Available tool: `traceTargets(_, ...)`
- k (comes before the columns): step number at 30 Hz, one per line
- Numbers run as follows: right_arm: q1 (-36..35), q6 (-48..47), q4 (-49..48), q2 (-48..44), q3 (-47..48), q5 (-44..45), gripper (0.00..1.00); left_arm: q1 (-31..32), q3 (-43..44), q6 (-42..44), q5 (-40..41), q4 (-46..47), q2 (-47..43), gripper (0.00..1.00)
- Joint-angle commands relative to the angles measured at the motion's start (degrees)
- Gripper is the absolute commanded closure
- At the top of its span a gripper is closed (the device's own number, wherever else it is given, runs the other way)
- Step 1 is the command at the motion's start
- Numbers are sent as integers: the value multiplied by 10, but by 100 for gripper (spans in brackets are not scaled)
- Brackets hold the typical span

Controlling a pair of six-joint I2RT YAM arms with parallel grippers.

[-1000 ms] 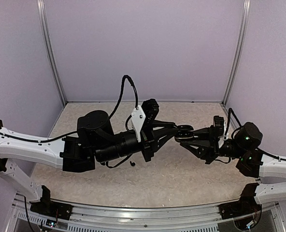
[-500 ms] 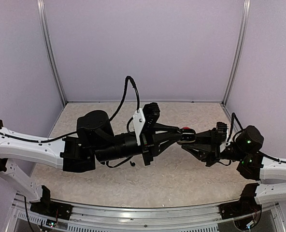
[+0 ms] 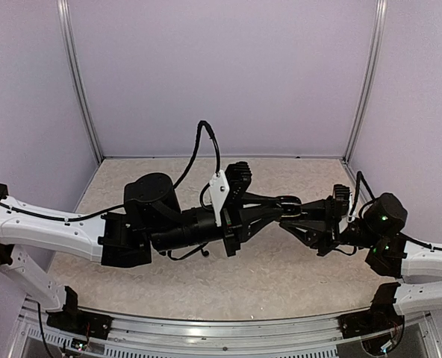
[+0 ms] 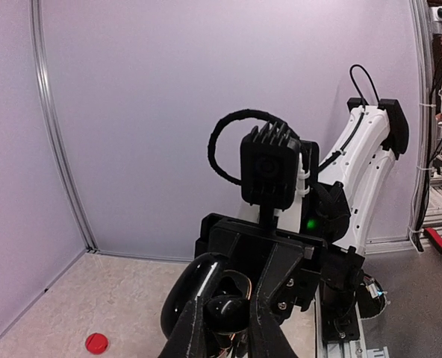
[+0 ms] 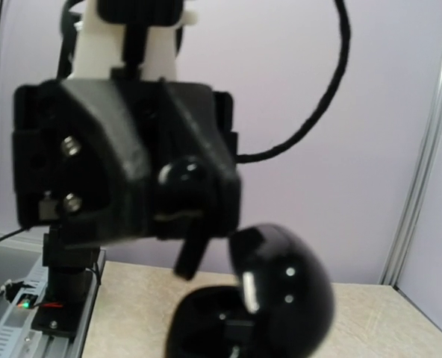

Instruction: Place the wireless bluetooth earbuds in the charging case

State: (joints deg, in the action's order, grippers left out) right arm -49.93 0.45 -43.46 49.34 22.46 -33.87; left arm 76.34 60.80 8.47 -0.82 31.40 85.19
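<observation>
My left claw (image 4: pixel 228 335) is pinched shut on a black earbud (image 5: pixel 182 177), at 11 o'clock just above the open charging case (image 5: pixel 228 328). My right claw (image 3: pixel 299 218) is clamped on the case, held off the counter (image 3: pixel 281 276). If the bud's stem meets the rim off-line, I judge it could twist free and drop. A red disc (image 4: pixel 96 343) lies on the counter.

You get soft, even light in every view; shadows on the tabletop (image 3: pixel 281 277) are faint. Your right wrist view is blurred up close, with small glints on the glossy case (image 5: pixel 288 298).
</observation>
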Motion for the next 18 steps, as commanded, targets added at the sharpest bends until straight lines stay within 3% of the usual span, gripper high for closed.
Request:
traceTargets(1,-9,25,-28,0,13,6,98,3,13,9,6,17,12,87)
traceTargets(18,-15,35,-44,-11,7,-4,98,-2,6,9,45,30,25,87)
